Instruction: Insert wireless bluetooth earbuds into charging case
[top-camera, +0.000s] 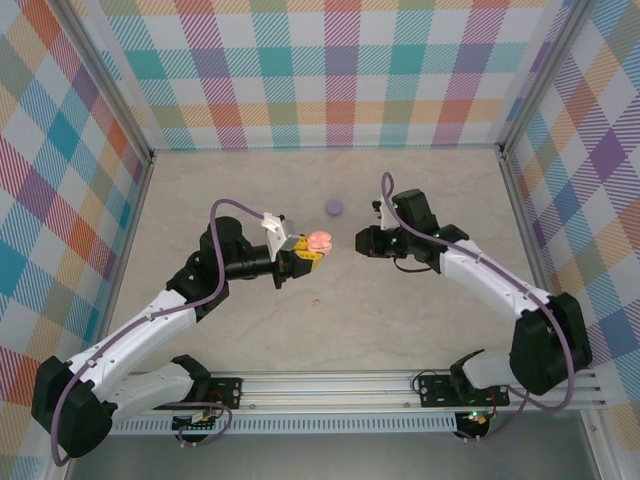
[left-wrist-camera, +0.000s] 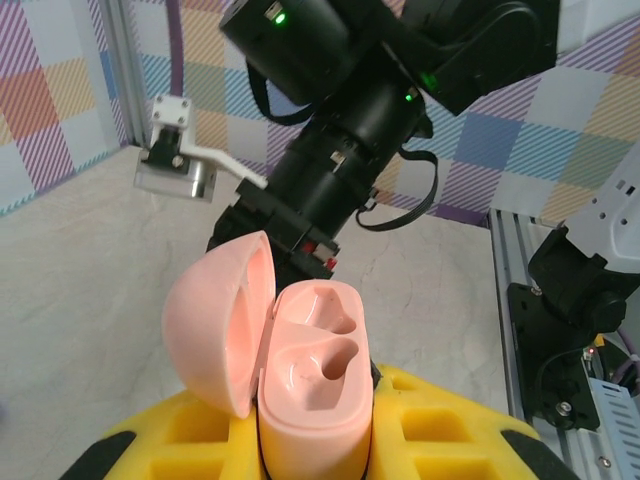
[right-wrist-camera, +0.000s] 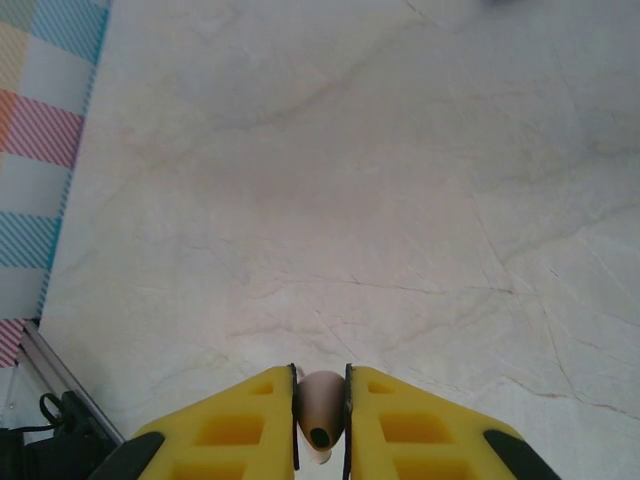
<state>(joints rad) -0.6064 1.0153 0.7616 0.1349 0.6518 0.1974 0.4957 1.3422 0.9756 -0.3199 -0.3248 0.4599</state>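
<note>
My left gripper (top-camera: 300, 252) is shut on a pale pink charging case (top-camera: 318, 241), held above the table's middle. In the left wrist view the case (left-wrist-camera: 315, 390) stands upright between the yellow fingers (left-wrist-camera: 450, 420), its lid (left-wrist-camera: 215, 320) swung open to the left and both sockets empty. My right gripper (top-camera: 360, 242) hovers just right of the case, a small gap apart. It is shut on a pale pink earbud (right-wrist-camera: 320, 405), pinched between the yellow fingers (right-wrist-camera: 240, 425). The lilac earbuds are out of view.
A closed round lilac case (top-camera: 334, 207) lies on the marble table (top-camera: 420, 320) behind the grippers. A tiny pink speck (top-camera: 316, 299) lies in front of them, too small to identify. Checkered walls and metal rails (top-camera: 400, 385) enclose the space.
</note>
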